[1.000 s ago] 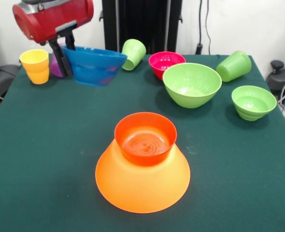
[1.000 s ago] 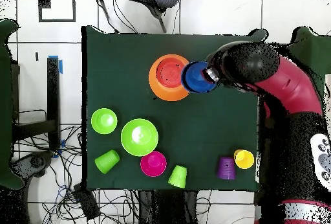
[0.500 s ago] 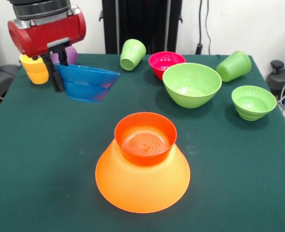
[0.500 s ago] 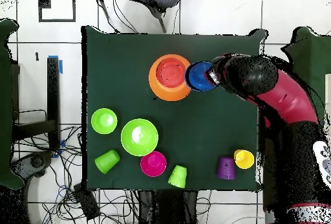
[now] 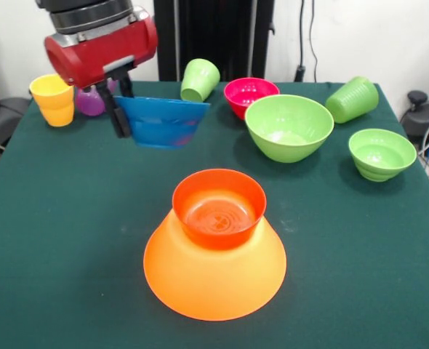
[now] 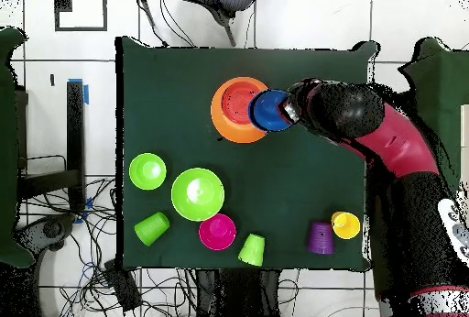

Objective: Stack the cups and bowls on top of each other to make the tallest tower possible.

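Note:
The tower stands at the front centre: a huge orange bowl (image 5: pixel 214 273) turned upside down, with a red-orange bowl (image 5: pixel 219 207) upright on it. My gripper (image 5: pixel 122 116) is shut on the left rim of the blue bowl (image 5: pixel 163 122) and holds it in the air, behind and left of the tower. From above, the blue bowl (image 6: pixel 270 110) overlaps the edge of the orange bowl (image 6: pixel 227 121), with the gripper (image 6: pixel 289 112) beside it. A yellow cup (image 5: pixel 54 99) and a purple cup (image 5: pixel 91 102) stand at the far left.
A light green cup (image 5: pixel 200 78) lies tipped at the back, next to a pink bowl (image 5: pixel 249 94). A large light green bowl (image 5: pixel 289 127), another green cup (image 5: pixel 353 98) on its side and a small green bowl (image 5: pixel 380 153) fill the right side.
The gripper has carried the blue bowl to the right in the front view, towards the tower. From above, the bowl now overlaps the orange bowl more.

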Robot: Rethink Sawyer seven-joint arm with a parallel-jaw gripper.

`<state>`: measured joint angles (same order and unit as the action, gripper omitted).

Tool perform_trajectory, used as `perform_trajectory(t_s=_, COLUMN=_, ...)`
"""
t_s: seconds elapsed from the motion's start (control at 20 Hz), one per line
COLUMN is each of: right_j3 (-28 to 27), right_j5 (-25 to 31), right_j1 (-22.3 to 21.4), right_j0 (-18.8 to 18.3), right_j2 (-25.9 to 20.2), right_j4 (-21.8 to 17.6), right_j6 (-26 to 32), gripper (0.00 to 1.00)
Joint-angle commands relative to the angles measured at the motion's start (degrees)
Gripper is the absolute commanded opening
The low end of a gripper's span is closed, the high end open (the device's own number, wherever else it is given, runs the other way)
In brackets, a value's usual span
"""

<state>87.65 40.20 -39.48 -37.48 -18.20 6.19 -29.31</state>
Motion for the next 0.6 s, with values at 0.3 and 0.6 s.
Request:
perform_trajectory(t_s=0.3, right_j3=6.19, right_j5=-1.84, right_j1=-1.73, right_j0=-1.29, right_j2=-9.91, right_j4=2.02, right_j6=-5.88, gripper=0.00)
perform_trajectory(t_s=0.6, right_j3=10.92, right_j5=-10.10, right_j1=-0.99, right_j0=-6.10, right_j2=-15.92, right_j4=0.24, right_j6=-3.77, gripper=0.00)
